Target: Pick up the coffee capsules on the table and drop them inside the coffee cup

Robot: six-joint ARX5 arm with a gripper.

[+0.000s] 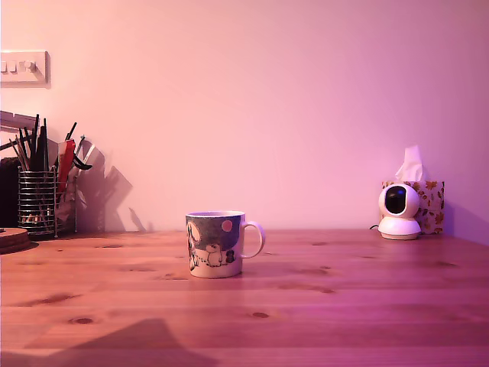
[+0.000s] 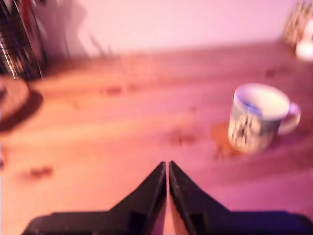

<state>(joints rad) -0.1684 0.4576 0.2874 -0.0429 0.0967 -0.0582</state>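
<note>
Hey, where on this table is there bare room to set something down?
Bare wood spans the front of the table ahead of the coffee cup, and the stretch between the cup and the small white camera by the tissue box. It is crowded at the exterior view's left, around the wire utensil holder and a round wooden piece.

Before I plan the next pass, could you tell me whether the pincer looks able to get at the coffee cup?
Probably yes: the pincer is shut with bare wooden table between it and the cup, nothing blocking.
</note>
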